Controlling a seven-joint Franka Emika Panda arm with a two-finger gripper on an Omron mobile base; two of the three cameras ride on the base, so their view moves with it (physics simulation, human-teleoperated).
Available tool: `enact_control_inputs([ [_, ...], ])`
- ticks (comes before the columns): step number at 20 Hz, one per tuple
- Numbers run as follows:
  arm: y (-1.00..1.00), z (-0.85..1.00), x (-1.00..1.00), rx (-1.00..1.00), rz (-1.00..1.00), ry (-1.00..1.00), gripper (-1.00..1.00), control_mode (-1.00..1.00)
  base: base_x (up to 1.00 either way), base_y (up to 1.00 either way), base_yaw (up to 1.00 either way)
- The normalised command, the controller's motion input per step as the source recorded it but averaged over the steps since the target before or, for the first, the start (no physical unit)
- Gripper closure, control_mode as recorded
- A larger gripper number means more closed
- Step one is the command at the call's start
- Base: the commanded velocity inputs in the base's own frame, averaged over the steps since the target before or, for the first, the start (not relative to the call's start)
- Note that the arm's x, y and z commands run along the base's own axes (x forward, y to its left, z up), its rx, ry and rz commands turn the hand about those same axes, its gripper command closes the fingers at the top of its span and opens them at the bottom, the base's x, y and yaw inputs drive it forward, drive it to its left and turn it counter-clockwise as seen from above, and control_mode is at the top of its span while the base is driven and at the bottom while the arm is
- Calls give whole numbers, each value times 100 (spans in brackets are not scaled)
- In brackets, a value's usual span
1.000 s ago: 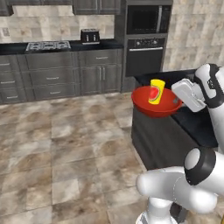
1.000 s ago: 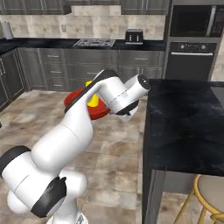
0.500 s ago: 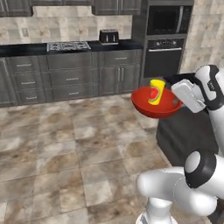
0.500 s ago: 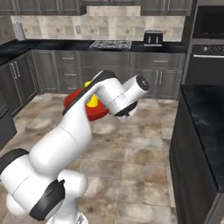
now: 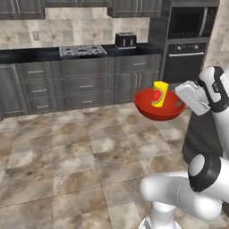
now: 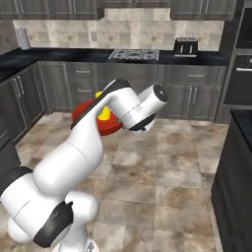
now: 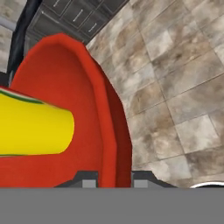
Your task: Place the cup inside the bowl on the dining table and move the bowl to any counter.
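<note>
Counter (image 5: 53, 54) and tiled floor (image 5: 67, 152) nearer since base's drive, claw (image 7: 114, 181) clamped on bowl (image 5: 159, 107) rim.

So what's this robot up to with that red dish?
The white robot arm is carrying a red bowl in the air over the tiled kitchen floor, with a yellow cup standing inside it. Its pincer is clamped on the bowl's rim. The dark counter with the cooktop and toaster lies ahead, across the floor, and the bowl has not yet been set down anywhere.
</note>
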Motion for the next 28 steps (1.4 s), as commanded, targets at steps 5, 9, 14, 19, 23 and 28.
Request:
enact_control_inputs([
  [5,0,0,0,0,0,0,100,100,82,59,0],
  [9,0,0,0,0,0,0,100,100,82,59,0],
  [14,0,0,0,0,0,0,100,100,73,63,0],
  [19,0,0,0,0,0,0,100,100,70,54,0],
  [23,0,0,0,0,0,0,100,100,72,26,0],
  [28,0,0,0,0,0,0,100,100,77,27,0],
])
